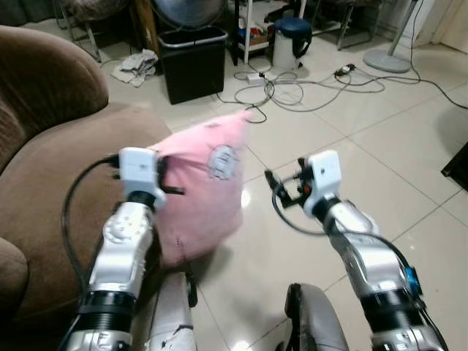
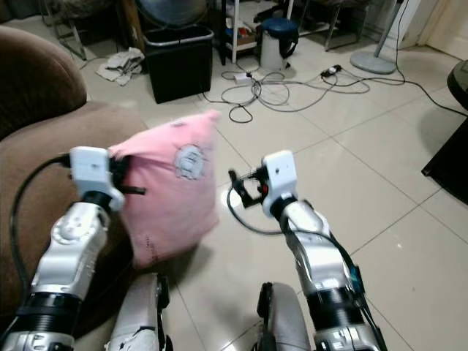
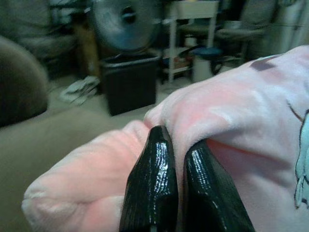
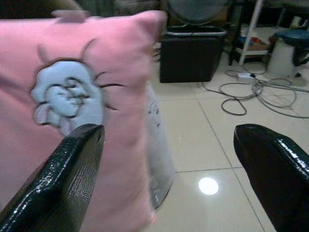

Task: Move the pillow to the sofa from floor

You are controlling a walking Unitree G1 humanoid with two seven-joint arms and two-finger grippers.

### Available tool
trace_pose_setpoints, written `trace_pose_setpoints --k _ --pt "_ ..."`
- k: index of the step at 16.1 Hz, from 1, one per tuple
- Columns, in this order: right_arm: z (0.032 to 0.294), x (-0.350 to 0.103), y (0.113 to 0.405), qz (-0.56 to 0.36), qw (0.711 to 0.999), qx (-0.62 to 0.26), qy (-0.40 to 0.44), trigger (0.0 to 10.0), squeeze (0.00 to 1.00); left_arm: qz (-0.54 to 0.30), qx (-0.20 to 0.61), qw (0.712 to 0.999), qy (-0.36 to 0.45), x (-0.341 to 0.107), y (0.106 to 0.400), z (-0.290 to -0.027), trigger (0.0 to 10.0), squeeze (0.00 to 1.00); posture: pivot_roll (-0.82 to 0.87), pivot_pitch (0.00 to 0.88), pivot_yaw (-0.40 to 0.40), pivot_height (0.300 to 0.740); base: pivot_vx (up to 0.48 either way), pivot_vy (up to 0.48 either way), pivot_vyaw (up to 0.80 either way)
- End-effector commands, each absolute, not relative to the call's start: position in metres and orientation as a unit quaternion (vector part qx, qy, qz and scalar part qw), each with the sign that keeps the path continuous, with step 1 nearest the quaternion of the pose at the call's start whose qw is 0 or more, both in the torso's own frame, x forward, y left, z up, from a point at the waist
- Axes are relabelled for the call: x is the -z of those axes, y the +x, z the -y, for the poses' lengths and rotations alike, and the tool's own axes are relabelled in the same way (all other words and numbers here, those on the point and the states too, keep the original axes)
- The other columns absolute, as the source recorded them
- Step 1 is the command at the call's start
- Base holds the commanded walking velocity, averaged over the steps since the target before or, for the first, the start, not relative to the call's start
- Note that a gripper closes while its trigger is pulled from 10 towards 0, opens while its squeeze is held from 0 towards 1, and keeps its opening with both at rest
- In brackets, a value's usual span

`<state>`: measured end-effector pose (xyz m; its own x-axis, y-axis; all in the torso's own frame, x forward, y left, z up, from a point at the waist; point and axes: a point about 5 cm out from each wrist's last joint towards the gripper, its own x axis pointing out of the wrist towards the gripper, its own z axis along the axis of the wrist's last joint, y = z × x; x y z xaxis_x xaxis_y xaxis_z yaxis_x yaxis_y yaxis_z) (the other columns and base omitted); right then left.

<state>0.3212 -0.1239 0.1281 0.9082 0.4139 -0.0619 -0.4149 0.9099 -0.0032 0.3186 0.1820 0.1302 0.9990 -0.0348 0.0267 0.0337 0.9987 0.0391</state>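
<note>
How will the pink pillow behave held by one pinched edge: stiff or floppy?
Likely floppy: the pillow bunches where the left gripper pinches its soft cover. Probably light, since one pinch holds it off the floor. It may sag or swing, as the right gripper is open.

pillow [image 1: 205, 183] right of sofa [image 1: 51, 168], bin [image 1: 194, 62] behind, cables [image 1: 292, 88] right of bin

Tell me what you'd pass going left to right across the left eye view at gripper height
Brown sofa → left gripper, shut on the pink pillow → bare floor tiles → right gripper, open → more tiles out to the right edge.
</note>
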Motion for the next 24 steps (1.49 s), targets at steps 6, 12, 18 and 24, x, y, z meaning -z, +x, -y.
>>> trace_pose_setpoints --k 6,12,18,24 --pt "0.121 -0.133 0.332 -0.025 0.982 -0.185 -0.012 10.0 0.00 0.056 0.011 0.996 0.065 -0.150 0.314 -0.181 10.0 0.00 0.13 0.000 -0.035 0.662 0.000 0.000 0.00" --pt "0.118 -0.139 0.337 -0.018 0.983 -0.180 -0.010 10.0 0.00 0.050 0.008 0.996 0.071 -0.147 0.309 -0.182 10.0 0.00 0.15 0.000 -0.040 0.722 0.000 0.000 0.00" --pt "0.113 -0.142 0.341 -0.014 0.980 -0.199 -0.015 10.0 0.00 0.063 0.022 0.993 0.096 -0.152 0.311 -0.179 10.0 0.00 0.15 0.000 -0.041 0.740 0.000 0.000 0.00" --pt "0.111 -0.143 0.341 -0.003 0.979 -0.202 -0.031 10.0 0.00 0.075 0.031 0.990 0.115 -0.156 0.316 -0.171 10.0 0.00 0.15 0.000 -0.051 0.740 0.000 0.000 0.00"
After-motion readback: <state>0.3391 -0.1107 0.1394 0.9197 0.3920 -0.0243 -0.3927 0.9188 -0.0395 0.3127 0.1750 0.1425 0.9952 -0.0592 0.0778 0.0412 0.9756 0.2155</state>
